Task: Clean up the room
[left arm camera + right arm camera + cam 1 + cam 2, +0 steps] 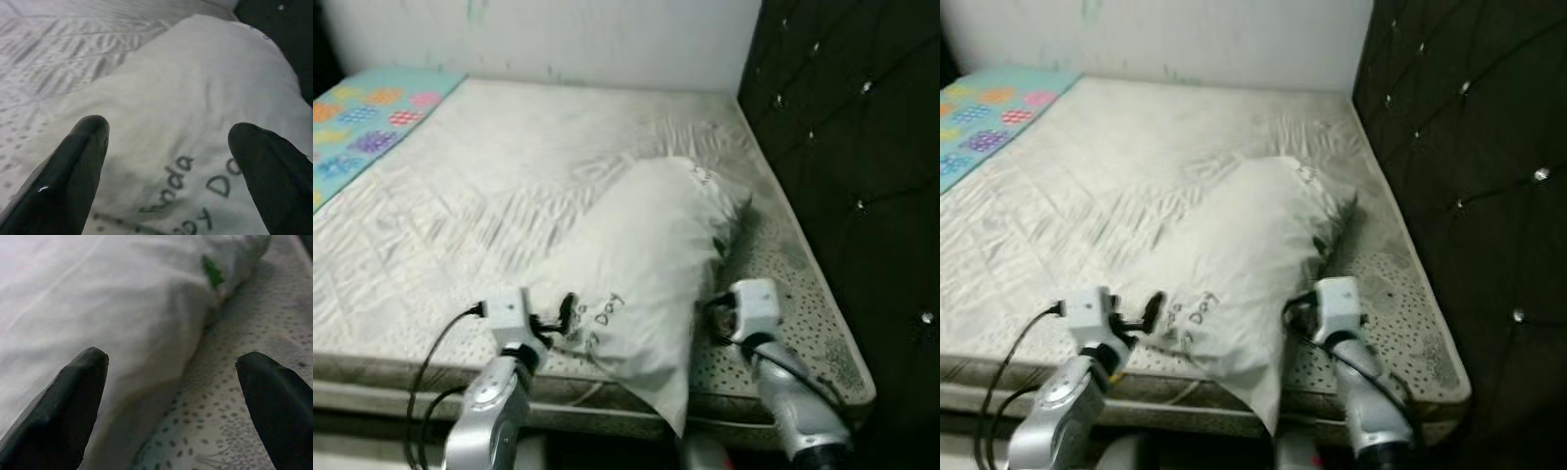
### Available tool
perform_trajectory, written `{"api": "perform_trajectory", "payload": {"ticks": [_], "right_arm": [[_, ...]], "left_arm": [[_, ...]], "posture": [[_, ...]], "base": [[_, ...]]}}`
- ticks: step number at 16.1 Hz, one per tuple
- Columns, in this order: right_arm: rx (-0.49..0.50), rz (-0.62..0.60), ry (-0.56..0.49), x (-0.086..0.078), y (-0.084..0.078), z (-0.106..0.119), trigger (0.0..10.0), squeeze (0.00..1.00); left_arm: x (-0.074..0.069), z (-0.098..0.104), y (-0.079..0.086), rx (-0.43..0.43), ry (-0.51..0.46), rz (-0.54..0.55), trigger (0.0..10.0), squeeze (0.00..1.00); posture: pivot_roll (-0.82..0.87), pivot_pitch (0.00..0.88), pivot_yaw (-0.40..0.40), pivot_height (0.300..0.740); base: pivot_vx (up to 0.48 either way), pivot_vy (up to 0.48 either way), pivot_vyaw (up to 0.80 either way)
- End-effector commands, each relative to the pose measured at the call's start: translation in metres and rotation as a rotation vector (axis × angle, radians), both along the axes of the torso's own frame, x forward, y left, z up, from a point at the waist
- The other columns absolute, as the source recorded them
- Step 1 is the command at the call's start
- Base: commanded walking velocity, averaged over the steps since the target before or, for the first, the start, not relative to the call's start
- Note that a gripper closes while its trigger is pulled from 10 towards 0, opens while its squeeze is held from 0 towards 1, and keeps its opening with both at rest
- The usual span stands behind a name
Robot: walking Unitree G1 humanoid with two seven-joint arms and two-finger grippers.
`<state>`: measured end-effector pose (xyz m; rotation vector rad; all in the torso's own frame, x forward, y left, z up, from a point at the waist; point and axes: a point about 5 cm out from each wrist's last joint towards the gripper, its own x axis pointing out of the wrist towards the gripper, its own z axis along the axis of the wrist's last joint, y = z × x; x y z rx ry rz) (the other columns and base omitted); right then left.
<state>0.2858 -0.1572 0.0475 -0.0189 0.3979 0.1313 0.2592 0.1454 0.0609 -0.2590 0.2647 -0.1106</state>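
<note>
Reaching at white pillow [641, 264], lower centre of frame, lying on bare mattress [440, 225] with one corner hanging off front edge. My left gripper [166, 147] fingers spread apart over its printed lettering; my right gripper [171, 382] spread too, straddling pillow's right edge.

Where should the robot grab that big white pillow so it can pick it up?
Probably by its two long sides near the bed's front edge. The pillow lies slanted on the mattress, one corner hanging over the edge. The left gripper and right gripper, both open, already flank it, so squeezing inward from each side suits its soft, bulky shape.
</note>
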Motion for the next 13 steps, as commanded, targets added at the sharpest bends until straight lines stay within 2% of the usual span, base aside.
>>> {"api": "perform_trajectory", "payload": {"ticks": [1, 3, 5, 7, 9, 11, 13], "right_arm": [[0.018, 0.024, -0.003, 0.0, 0.012, 0.001, 10.0, 0.0], [0.017, 0.025, -0.002, 0.001, 0.012, 0.001, 10.0, 0.0], [0.014, 0.028, 0.003, 0.001, 0.011, 0.0, 10.0, 0.0], [0.01, 0.03, 0.009, 0.0, 0.011, -0.001, 10.0, 0.0], [-0.006, 0.042, 0.029, -0.001, 0.012, -0.003, 10.0, 0.0], [-0.029, 0.057, 0.047, -0.003, 0.01, -0.004, 10.0, 0.0], [-0.068, 0.057, 0.102, -0.004, 0.002, -0.009, 10.0, 0.0]], "left_arm": [[-0.002, 0.0, 0.011, 0.026, 0.004, 0.023, 10.0, 0.0], [0.0, 0.0, 0.012, 0.037, 0.007, 0.048, 10.0, 0.0], [0.0, -0.005, 0.011, 0.021, 0.055, 0.059, 10.0, 0.0], [-0.002, -0.011, 0.007, -0.029, 0.116, 0.044, 10.0, 0.0], [-0.006, -0.02, 0.004, -0.063, 0.231, 0.045, 10.0, 0.0], [-0.008, -0.024, 0.005, -0.05, 0.292, 0.046, 10.0, 0.0], [-0.01, -0.023, 0.011, -0.022, 0.332, 0.044, 10.0, 0.0]], "posture": [[-0.13, 0.0, -0.027, 0.617], [-0.13, 0.0, -0.027, 0.617], [-0.13, 0.0, -0.027, 0.617], [-0.13, 0.0, -0.025, 0.617], [-0.13, 0.0, -0.023, 0.617], [-0.13, 0.0, -0.021, 0.617], [-0.13, 0.0, -0.022, 0.617]], "base": [[0.341, 0.0, 0.0], [0.0, 0.0, 0.0], [0.0, 0.0, 0.0], [0.0, 0.0, 0.0], [0.0, 0.0, 0.0], [0.0, 0.0, 0.0], [0.0, 0.0, 0.0]]}}
